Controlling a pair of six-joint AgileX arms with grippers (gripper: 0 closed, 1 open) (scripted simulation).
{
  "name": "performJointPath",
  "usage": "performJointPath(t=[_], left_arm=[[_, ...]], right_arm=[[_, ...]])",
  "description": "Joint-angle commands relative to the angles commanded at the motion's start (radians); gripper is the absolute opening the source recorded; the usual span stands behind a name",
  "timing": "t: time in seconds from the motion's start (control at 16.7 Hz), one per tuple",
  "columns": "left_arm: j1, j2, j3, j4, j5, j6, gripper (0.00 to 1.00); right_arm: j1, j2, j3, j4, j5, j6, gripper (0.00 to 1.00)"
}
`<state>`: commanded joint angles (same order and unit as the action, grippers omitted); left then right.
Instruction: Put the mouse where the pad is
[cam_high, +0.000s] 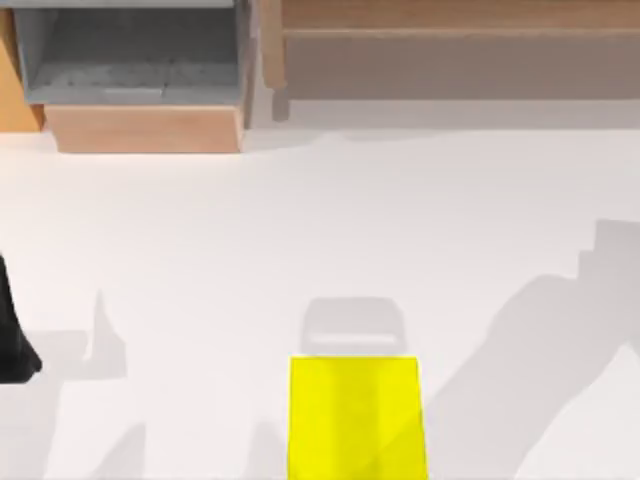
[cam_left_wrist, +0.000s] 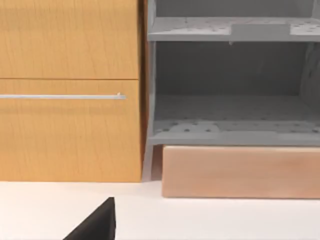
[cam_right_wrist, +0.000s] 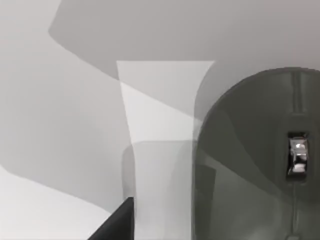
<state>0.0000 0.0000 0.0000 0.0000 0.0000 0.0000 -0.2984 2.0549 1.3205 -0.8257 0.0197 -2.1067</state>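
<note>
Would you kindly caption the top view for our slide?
Yellow pad at the white table's near edge; left arm at the left edge.

Flat bright yellow pad (cam_high: 355, 418) lies at the table's near edge; grey mouse (cam_right_wrist: 257, 160) close under the right wrist camera

Bright yellow pad (cam_high: 355, 418), white table (cam_high: 200, 260), dark grey mouse (cam_right_wrist: 250, 165) with chrome wheel.

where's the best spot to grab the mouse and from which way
Probably grip it across its two long sides, about level with the scroll wheel, coming down from above. The mouse is a smooth dome with a rounded end, so only its straight sides look pinchable. The right hand is beside it; the left arm sits at the table's left edge.
</note>
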Motion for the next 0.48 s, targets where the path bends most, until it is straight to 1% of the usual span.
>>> performJointPath(t=[0.24,0.48], left_arm=[[0.0,0.0,0.0,0.0,0.0,0.0,1.0],[0.0,0.0,0.0,0.0,0.0,0.0,1.0]], right_arm=[[-0.005,-0.019,0.053,-0.07,-0.001,-0.002,0.0],[-0.003,-0.076,0.17,-0.244,-0.001,-0.008,0.0]])
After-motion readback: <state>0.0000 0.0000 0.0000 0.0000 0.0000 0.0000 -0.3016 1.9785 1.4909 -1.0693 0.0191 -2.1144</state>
